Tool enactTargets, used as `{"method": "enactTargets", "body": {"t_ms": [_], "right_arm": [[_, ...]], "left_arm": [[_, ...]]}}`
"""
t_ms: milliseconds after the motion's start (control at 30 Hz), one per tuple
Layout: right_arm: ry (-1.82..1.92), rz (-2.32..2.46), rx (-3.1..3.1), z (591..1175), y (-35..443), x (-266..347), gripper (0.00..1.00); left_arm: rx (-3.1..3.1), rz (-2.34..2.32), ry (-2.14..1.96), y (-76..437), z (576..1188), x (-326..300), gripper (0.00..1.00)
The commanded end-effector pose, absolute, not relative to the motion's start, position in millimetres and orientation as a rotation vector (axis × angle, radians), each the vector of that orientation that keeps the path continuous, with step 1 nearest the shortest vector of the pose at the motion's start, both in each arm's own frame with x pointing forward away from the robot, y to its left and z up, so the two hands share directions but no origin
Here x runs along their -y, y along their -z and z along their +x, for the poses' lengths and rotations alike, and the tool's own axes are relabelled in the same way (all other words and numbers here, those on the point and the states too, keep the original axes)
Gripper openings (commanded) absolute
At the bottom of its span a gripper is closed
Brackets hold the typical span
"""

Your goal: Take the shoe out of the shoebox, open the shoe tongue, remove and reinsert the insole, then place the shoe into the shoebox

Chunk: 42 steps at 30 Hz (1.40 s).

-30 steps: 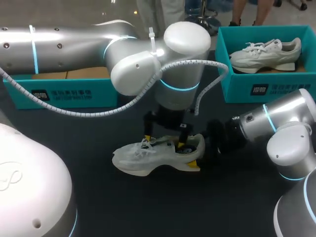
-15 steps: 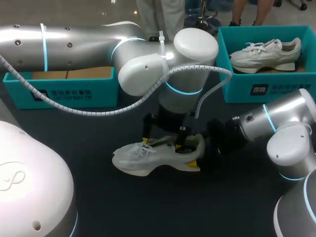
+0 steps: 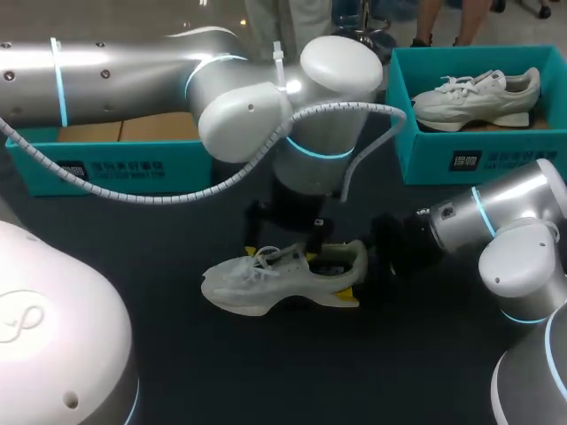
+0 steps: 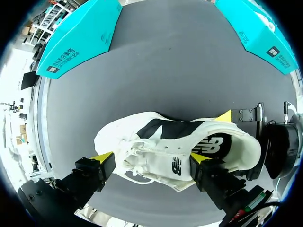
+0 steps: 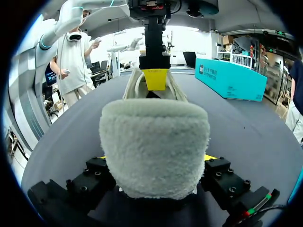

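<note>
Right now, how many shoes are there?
2. One shoe lies on the table, held by my right gripper; another shoe sits in the right shoebox. The left shoebox is partly hidden.

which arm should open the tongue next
Left. The left gripper hangs over the shoe at the laces and opening, fingers spread either side. The right gripper is shut on the heel, probably steadying it, and would have to let go first.

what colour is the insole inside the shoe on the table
Black with white print; the insole shows best in the left wrist view.
</note>
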State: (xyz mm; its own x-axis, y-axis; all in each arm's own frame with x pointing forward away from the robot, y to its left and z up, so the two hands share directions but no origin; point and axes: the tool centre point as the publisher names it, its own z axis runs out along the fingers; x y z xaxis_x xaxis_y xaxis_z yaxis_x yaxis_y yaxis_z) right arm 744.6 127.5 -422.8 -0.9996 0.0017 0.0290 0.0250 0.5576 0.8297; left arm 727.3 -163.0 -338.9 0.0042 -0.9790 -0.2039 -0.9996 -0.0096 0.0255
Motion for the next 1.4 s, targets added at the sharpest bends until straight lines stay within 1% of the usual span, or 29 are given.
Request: {"method": "enactTargets", "body": {"t_ms": [33, 100, 200, 300, 333, 400, 433, 767, 1400], "right_arm": [[1.458, -0.026, 2.755, 744, 424, -131, 0.00], [1.458, -0.026, 2.755, 744, 424, -131, 0.00], [1.458, -0.026, 2.755, 744, 424, -131, 0.00], [1.458, -0.026, 2.755, 744, 424, -131, 0.00], [1.458, -0.026, 2.755, 744, 424, -131, 0.00], [1.458, -0.026, 2.755, 744, 424, -131, 0.00], [1.458, -0.026, 2.755, 744, 424, -131, 0.00], [1.458, -0.026, 2.755, 744, 424, -131, 0.00], [1.458, -0.026, 2.755, 744, 424, -131, 0.00]], "left_arm": [[-2.162, -2.185, -0.200, 336, 726, 149, 0.64], [-2.204, -2.209, -0.188, 335, 726, 148, 0.49], [-2.254, -2.230, -0.178, 335, 725, 149, 0.30], [-2.309, -2.246, -0.173, 335, 724, 151, 0.23], [-2.339, -2.253, -0.173, 335, 723, 151, 0.18], [-2.360, -2.264, -0.171, 336, 723, 152, 0.04], [-2.387, -2.265, -0.174, 336, 722, 153, 0.00], [-2.464, -2.275, -0.146, 331, 717, 154, 0.00], [-2.459, -2.344, 0.021, 303, 715, 120, 0.00]]}}
